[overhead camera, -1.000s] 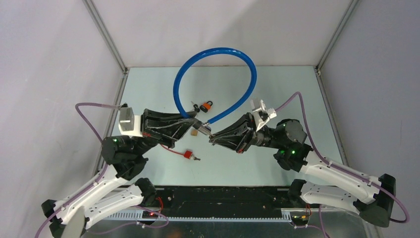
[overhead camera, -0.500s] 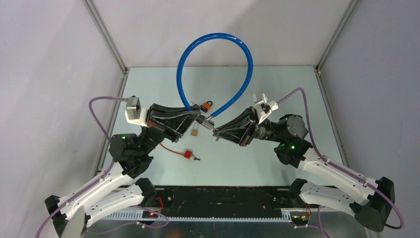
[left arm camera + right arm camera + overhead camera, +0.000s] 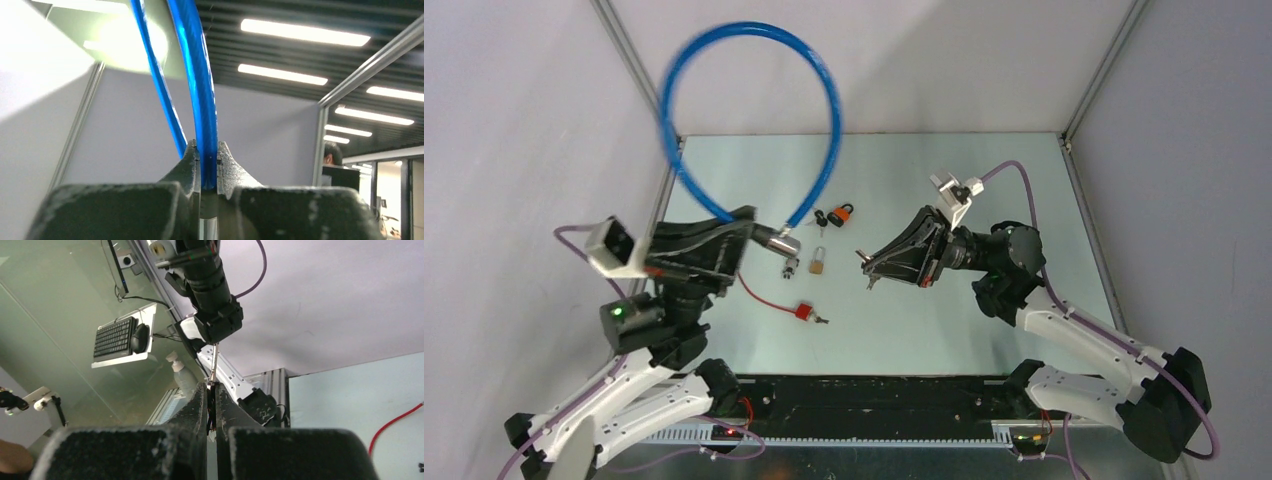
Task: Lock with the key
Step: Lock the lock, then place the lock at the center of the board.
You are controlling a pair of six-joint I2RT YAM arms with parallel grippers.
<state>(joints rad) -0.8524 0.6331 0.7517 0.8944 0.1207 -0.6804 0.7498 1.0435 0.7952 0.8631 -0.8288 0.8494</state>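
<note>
Cable lock [image 3: 198, 75] is held up off the surface [image 3: 984, 180] at the left. Its blue cable is pinched in the closed left claw [image 3: 208, 155], and the loop arches up and far-left, slightly blurred. The metal barrel [image 3: 782, 243] hangs just beside that claw. A thin key [image 3: 213, 362] is gripped in the closed right claw [image 3: 211, 390], well apart from the barrel. Key is not inserted. Insertion and the turn are judged already done; the lock's bolt state cannot be told.
</note>
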